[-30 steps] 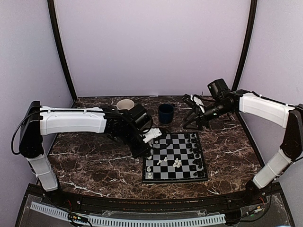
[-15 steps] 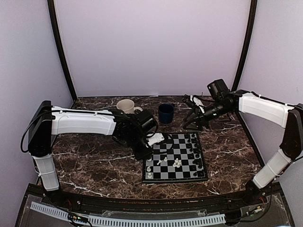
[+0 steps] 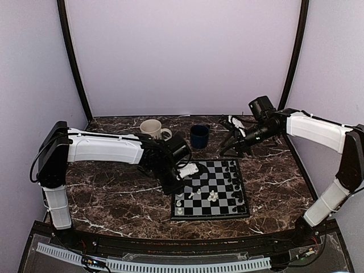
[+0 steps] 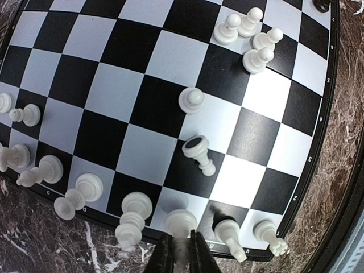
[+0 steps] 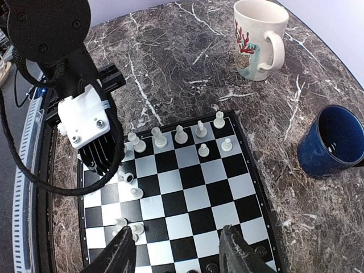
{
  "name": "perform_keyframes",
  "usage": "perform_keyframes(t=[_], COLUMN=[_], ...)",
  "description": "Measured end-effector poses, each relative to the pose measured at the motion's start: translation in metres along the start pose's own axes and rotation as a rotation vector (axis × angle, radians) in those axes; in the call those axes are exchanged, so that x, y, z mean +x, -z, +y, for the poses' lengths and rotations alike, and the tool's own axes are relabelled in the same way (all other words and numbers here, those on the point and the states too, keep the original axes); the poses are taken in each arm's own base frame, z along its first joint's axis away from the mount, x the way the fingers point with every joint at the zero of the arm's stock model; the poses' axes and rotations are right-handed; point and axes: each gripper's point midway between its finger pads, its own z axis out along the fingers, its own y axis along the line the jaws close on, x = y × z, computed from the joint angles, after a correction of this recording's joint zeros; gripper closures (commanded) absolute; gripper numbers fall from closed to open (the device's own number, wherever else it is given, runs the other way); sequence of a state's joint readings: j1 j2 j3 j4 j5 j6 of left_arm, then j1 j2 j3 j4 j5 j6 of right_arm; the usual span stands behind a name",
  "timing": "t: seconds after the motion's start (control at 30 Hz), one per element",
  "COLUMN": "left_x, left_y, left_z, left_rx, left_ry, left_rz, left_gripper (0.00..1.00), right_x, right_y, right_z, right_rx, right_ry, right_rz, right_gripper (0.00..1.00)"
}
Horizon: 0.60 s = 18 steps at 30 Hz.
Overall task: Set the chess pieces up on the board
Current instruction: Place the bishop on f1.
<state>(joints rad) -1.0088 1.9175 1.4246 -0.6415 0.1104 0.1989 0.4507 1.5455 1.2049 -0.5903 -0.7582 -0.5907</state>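
Note:
The board (image 3: 219,176) lies on the marble table, with white chess pieces (image 3: 212,196) at its left and middle and black ones (image 3: 233,182) along its right side. My left gripper (image 3: 180,183) hangs over the board's left edge, shut on a white chess piece (image 4: 183,223) that stands on or just above an edge square. Other white pieces (image 4: 85,187) line that edge, and one (image 4: 199,152) lies tipped over. My right gripper (image 3: 230,149) hovers behind the board's far right corner, open with nothing between its fingers (image 5: 122,250).
A cream mug (image 3: 152,128) with a coral print and a dark blue cup (image 3: 199,136) stand on the table behind the board. Several white pawns (image 4: 250,40) cluster mid-board. The purple walls close in the back and sides.
My left arm has reached further right and slightly nearer, carrying the white piece over the board's left edge. The right arm has not moved.

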Motion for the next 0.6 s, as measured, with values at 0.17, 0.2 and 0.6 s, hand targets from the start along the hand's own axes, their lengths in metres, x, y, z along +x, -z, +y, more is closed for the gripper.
perform_keyframes(t=[0.17, 0.2, 0.6], left_x=[0.0008, 0.0010, 0.0036], left_y=[-0.0027, -0.0034, -0.0103], left_z=[-0.0018, -0.0023, -0.0022], left_rx=[0.007, 0.008, 0.009], left_ry=[-0.001, -0.002, -0.006], left_rz=[0.005, 0.007, 0.023], left_gripper=[0.89, 0.89, 0.76], right_x=[0.0005, 0.0006, 0.0027], right_y=[-0.0004, -0.0005, -0.0024], right_z=[-0.0001, -0.0002, -0.0010], right_rx=[-0.001, -0.001, -0.005], right_ry=[-0.001, -0.001, -0.005], right_rz=[0.001, 0.001, 0.006], right_gripper=[0.49, 0.49, 0.49])
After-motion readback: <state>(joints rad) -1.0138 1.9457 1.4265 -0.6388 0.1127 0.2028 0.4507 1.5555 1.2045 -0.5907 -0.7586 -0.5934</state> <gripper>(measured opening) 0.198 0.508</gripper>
